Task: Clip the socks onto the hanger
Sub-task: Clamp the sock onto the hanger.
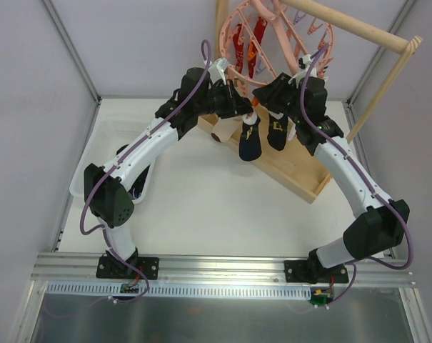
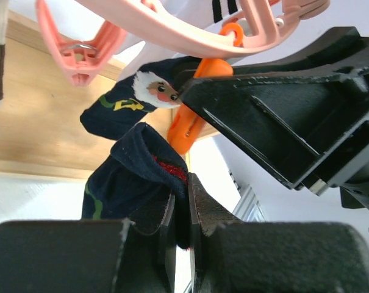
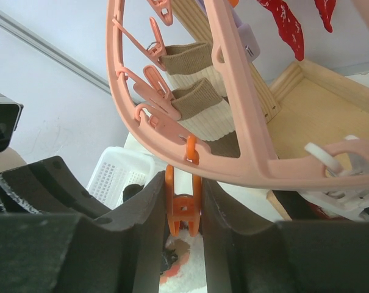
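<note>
The pink ring hanger (image 1: 273, 36) hangs from the wooden rod; its rim crosses the left wrist view (image 2: 172, 27) and the right wrist view (image 3: 233, 122). My left gripper (image 2: 181, 204) is shut on the cuff of a dark navy sock (image 2: 132, 177) with red lining, held up just under the rim. A second navy sock (image 2: 126, 104) with a yellow mark and a small face sits at an orange clip (image 2: 193, 119). My right gripper (image 3: 184, 210) is shut on that orange clip (image 3: 184, 207), squeezing it. From above, both socks (image 1: 250, 141) (image 1: 276, 132) dangle below the grippers (image 1: 243, 113) (image 1: 269, 100).
Brown-and-white striped socks (image 3: 196, 91) and red socks (image 3: 288, 24) are clipped on the ring. The wooden stand's tray (image 1: 301, 168) lies under the hanger, its rod (image 1: 358, 28) above. A white basket (image 1: 101, 146) with a dark item sits at the left.
</note>
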Robot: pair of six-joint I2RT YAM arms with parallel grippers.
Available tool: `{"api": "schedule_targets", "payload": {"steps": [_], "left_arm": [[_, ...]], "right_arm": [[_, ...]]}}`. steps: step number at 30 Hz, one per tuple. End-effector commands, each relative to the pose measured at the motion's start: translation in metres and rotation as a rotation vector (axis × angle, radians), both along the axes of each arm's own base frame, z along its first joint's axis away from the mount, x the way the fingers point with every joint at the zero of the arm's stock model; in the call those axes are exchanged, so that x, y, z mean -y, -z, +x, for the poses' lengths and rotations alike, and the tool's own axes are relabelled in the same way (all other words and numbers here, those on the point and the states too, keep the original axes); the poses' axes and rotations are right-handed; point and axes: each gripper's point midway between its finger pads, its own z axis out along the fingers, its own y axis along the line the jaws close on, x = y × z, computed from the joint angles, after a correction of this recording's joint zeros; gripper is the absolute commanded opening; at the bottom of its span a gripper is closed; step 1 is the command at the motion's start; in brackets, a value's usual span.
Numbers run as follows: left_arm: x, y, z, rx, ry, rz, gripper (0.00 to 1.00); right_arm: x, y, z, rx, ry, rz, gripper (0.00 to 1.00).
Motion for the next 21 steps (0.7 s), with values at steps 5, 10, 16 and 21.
{"api": "schedule_targets", "payload": {"steps": [5, 10, 16, 21], "left_arm": [[0.007, -0.029, -0.003, 0.04, 0.036, -0.076, 0.0], [0.007, -0.019, -0.002, 0.035, 0.032, -0.064, 0.0], [0.002, -0.02, 0.001, 0.067, 0.002, -0.056, 0.0], [-0.005, -0.018, 0.002, 0.079, -0.032, -0.043, 0.0]], "right_arm": [[0.001, -0.023, 0.007, 0.051, 0.033, 0.068, 0.01], [0.002, -0.029, 0.004, 0.046, 0.042, 0.103, 0.01], [0.007, -0.027, 0.007, 0.022, 0.071, 0.134, 0.01], [0.009, -0.028, 0.01, 0.016, 0.084, 0.161, 0.01]]}}
